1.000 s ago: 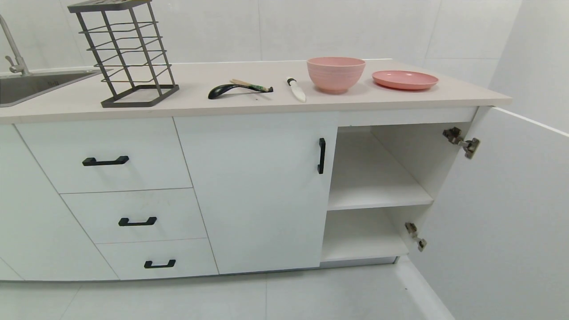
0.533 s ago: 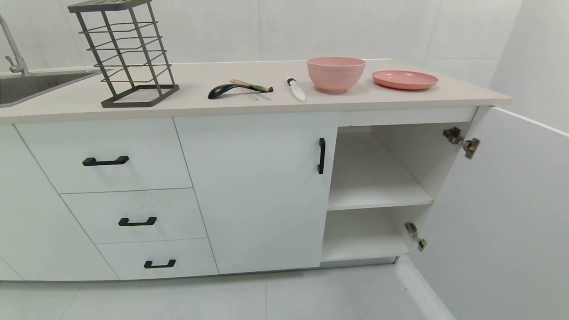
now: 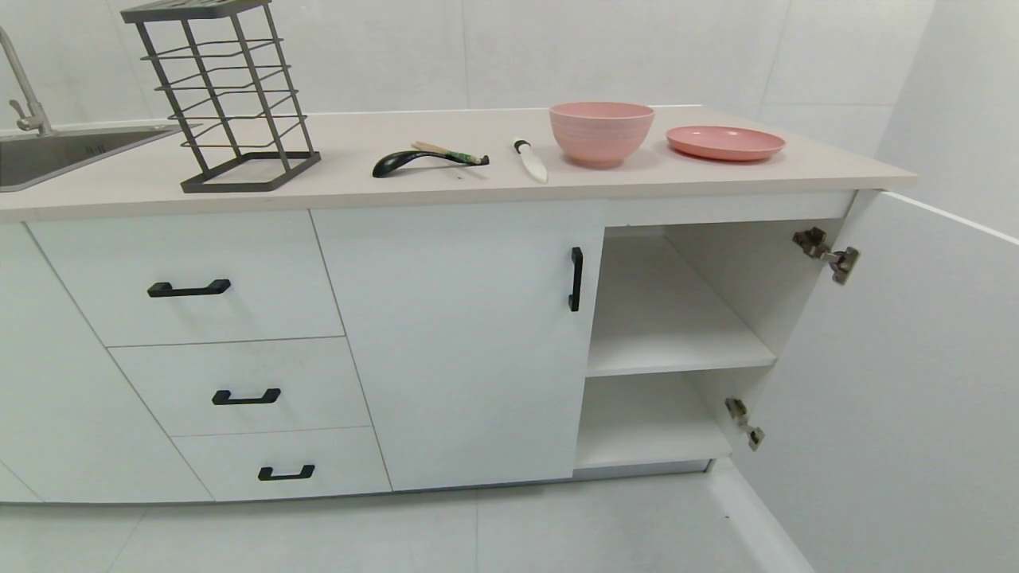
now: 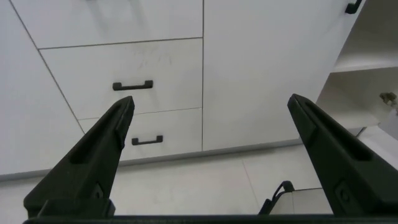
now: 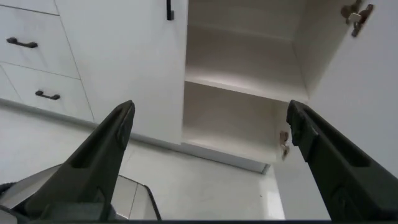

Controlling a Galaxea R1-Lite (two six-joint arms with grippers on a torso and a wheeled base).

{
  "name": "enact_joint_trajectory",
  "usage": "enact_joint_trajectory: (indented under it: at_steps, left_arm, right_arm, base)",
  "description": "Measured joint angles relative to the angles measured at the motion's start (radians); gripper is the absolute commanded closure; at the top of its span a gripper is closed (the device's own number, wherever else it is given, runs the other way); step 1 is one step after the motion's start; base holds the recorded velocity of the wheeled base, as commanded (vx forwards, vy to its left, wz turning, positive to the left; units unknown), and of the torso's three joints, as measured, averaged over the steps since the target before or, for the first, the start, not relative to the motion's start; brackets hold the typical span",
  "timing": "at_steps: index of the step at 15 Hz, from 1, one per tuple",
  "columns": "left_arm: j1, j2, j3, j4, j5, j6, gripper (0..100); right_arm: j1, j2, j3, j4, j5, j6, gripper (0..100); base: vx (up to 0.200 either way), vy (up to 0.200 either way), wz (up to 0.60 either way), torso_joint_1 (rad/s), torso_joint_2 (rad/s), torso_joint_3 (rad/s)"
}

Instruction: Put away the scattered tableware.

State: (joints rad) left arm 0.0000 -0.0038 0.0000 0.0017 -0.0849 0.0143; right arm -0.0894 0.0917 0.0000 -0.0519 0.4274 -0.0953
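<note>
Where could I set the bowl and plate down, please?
The open cabinet's upper shelf and lower shelf are bare, as is the counter between rack and spoon. From spoon to plate it is crowded.

At the left end of the counter (image 3: 358, 187), you get only part of the sink (image 3: 48, 155); the picture's edge cuts it and its faucet (image 3: 24, 95). The wire rack (image 3: 231, 103) runs into the top edge. Past the right end, the open cabinet door (image 3: 915, 382) runs out of frame. The chopsticks (image 3: 447, 151) lie partly behind the black spoon (image 3: 398, 163), so their count is unclear. On the left claw (image 4: 211, 99) and right claw (image 5: 210, 106), the finger bases are cut off.
</note>
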Motion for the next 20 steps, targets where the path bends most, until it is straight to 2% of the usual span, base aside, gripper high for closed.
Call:
enact_joint_trajectory:
  at_steps: [1,3,4,8,10,13,18,20]
  left_arm:
    - [0.0,0.0,0.0,-0.001,0.009,-0.003,0]
    - [0.0,0.0,0.0,-0.001,0.012,-0.004,0]
    - [0.0,0.0,0.0,0.001,0.012,-0.005,0]
    - [0.0,0.001,0.0,0.0,0.013,-0.005,0]
    - [0.0,0.001,0.0,0.0,0.013,-0.005,0]
    - [0.0,0.001,0.0,-0.001,0.013,-0.005,0]
    - [0.0,0.001,0.0,0.001,0.015,-0.005,0]
    - [0.0,0.001,0.0,-0.002,0.014,-0.006,0]
  right_arm:
    - [0.0,0.0,0.0,0.0,-0.049,0.006,0]
    - [-0.001,0.0,0.0,0.03,-0.322,0.037,0]
    - [0.0,0.0,0.0,0.049,-0.387,0.068,0]
    - [0.002,0.0,0.0,0.056,-0.398,0.094,0]
    - [0.002,0.0,0.0,0.055,-0.397,0.095,0]
    - [0.002,0.0,0.0,0.055,-0.397,0.095,0]
    - [0.002,0.001,0.0,0.054,-0.398,0.095,0]
    - [0.003,0.001,0.0,0.056,-0.399,0.095,0]
  base:
    - [0.2,-0.2,0.0,0.002,0.0,0.007]
    - [0.2,-0.2,0.0,0.0,0.0,0.002]
    - [0.2,-0.2,0.0,0.012,0.0,-0.002]
    - [0.0,0.0,0.0,0.0,0.0,0.0]
    - [0.2,0.0,0.0,0.0,0.0,0.005]
    - [0.2,-0.2,0.0,-0.001,0.0,0.007]
    - [0.0,0.0,0.0,0.01,-0.02,-0.004]
    - [0.0,0.0,0.0,0.173,-0.15,-0.024]
